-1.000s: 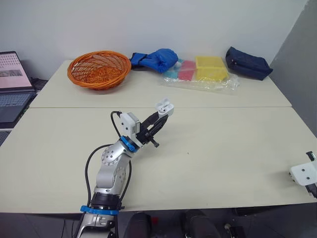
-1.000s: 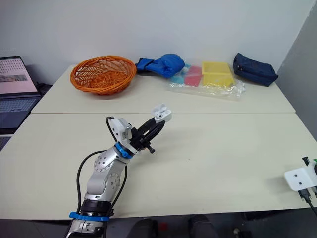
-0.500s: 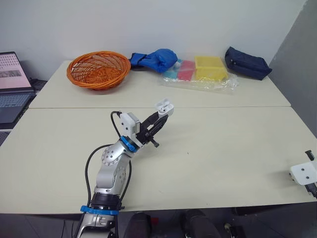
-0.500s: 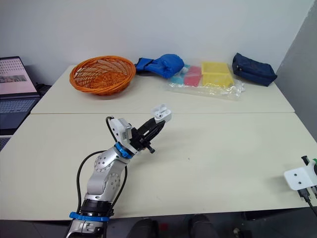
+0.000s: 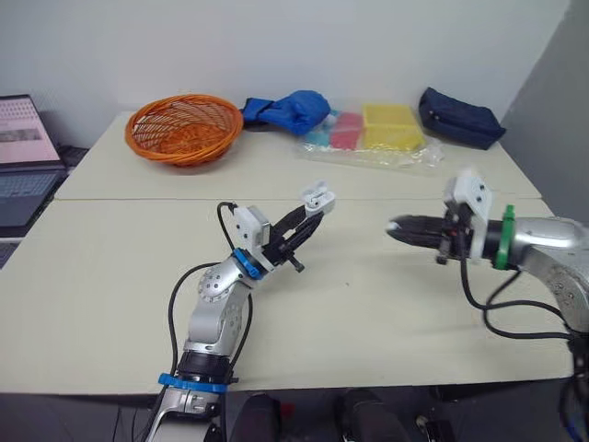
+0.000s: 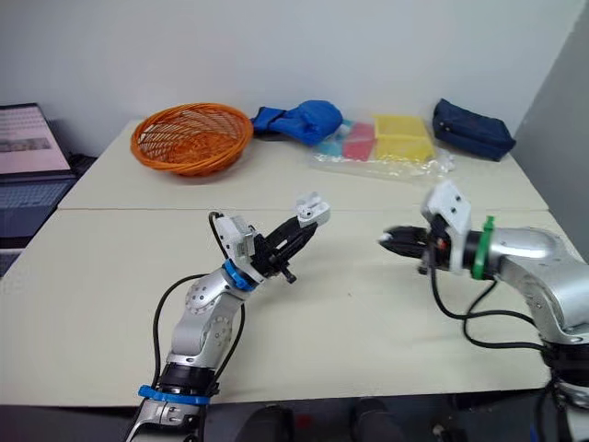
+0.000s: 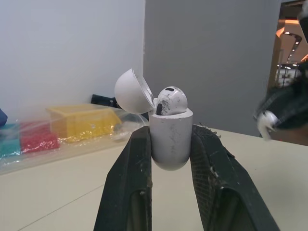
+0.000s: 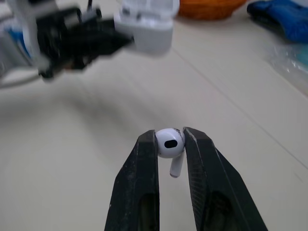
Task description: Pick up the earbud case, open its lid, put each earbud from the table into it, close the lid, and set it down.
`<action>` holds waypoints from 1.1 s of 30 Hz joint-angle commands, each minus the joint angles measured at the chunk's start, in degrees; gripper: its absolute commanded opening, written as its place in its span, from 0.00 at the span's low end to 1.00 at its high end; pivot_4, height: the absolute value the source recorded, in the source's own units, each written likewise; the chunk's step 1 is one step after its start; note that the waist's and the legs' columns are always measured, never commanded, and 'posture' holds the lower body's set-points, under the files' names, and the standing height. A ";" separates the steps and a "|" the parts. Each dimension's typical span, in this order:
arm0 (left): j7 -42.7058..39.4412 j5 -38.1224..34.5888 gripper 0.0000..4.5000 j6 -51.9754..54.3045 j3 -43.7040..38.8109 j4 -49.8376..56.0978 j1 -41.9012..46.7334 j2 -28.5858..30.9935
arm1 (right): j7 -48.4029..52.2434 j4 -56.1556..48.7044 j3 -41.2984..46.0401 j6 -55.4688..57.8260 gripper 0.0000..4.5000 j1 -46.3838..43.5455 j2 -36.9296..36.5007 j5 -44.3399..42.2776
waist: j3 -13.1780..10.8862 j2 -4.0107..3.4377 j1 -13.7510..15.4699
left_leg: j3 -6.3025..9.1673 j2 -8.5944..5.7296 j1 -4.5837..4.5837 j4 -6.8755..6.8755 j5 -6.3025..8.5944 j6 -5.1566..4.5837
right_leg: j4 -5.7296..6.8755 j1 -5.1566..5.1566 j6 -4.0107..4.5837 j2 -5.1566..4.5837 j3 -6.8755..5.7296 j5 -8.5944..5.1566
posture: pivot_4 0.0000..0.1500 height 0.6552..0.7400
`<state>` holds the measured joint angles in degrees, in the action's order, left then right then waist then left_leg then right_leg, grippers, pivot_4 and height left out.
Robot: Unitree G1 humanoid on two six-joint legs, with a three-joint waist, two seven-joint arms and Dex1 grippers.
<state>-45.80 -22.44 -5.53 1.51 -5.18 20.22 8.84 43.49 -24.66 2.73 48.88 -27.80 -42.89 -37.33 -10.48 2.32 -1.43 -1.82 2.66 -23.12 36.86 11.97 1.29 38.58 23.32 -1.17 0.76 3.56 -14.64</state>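
I've got the left pincer (image 5: pixel 306 217) clamping the earbud case (image 7: pixel 170 139) upright, lid (image 7: pixel 132 91) flipped back, one earbud (image 7: pixel 169 100) seated. The right pincer (image 6: pixel 391 239) pinches the second earbud (image 8: pixel 168 142) by its head, leaving the stem free to slot in.

I'm looking down at a cream table (image 5: pixel 368 304). Along its far side lie an orange basket (image 5: pixel 184 129), a blue bundle (image 5: pixel 290 110), a clear bag of coloured boxes (image 5: pixel 368 138) and a dark pouch (image 5: pixel 460 117).

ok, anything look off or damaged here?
Nothing misplaced. The earbud case, lid open, stands upright in the left gripper with its seated earbud; both show grey scuffs. The right gripper holds the second earbud cleanly.
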 commanded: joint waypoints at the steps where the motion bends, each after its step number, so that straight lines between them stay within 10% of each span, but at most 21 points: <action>1: -0.73 -0.20 0.16 -1.41 -0.03 -0.17 1.72 -0.07 | -12.96 -3.70 2.72 2.20 0.09 -3.27 10.77 -3.01 | 0.02 0.04 -0.12 | -0.02 0.02 -0.13 -0.02 0.02 0.01 | -0.10 0.05 -0.05 -0.05 0.00 0.00 | 1.00 1.00; 14: -1.92 -0.93 0.16 -1.03 -0.21 -1.00 3.56 0.08 | -25.16 -0.91 -4.12 -9.71 0.09 -6.06 30.06 6.35 | 0.05 -0.03 -0.39 | -0.04 -0.02 -1.00 0.09 0.04 0.00 | -0.01 0.94 -0.48 0.01 -0.01 0.27 | 1.00 1.00; 33: -1.92 -0.99 0.16 -1.23 -0.16 -0.12 3.56 -0.68 | -25.26 -0.43 -4.81 -8.28 0.09 -1.98 30.35 7.21 | 0.05 -0.03 -0.40 | -0.06 0.02 -0.90 0.08 0.04 0.00 | 0.03 0.90 -0.44 0.06 0.01 0.26 | 1.00 1.00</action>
<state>-47.93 -22.59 -5.73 1.64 -7.59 22.95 8.62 18.14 -23.30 -1.97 40.86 -29.74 -12.32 -30.22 -10.43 2.29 -1.83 -1.87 2.67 -24.02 36.93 12.01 1.29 38.60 24.22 -1.61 0.81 3.57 -14.38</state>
